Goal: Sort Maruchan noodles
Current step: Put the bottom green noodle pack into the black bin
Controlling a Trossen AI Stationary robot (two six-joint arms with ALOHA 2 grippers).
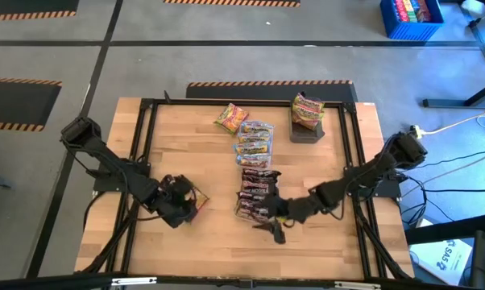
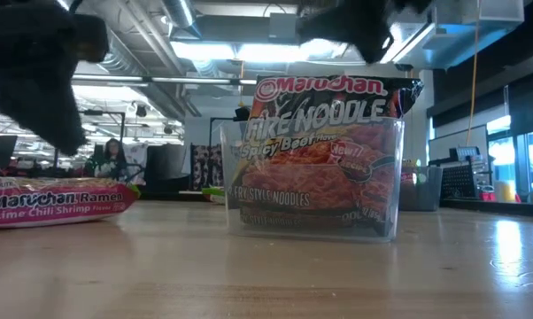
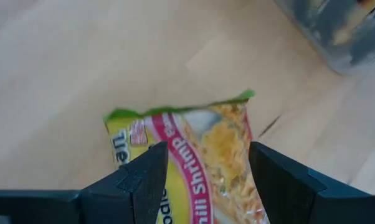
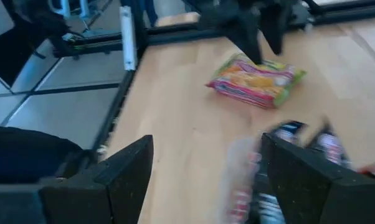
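Note:
A yellow-green-red Lime Chili Shrimp packet (image 3: 222,134) lies flat on the table near its left side (image 1: 197,201). My left gripper (image 3: 207,152) hangs open just above it (image 1: 180,208), one finger to each side and clear of it in the low view (image 2: 45,89). Dark maroon Fire Noodle packets stand on edge in a clear tub (image 2: 315,168) at the table's middle (image 1: 254,193). My right gripper (image 4: 206,155) is open and holds nothing; it hovers by the tub's near right corner (image 1: 275,229).
A row of pale blue-orange packets (image 1: 254,141) lies beyond the tub. A yellow-green-red packet (image 1: 230,118) lies at the far middle; another (image 1: 308,109) sits on a dark grey tray (image 1: 307,134). Black frame rails (image 1: 138,161) border the table.

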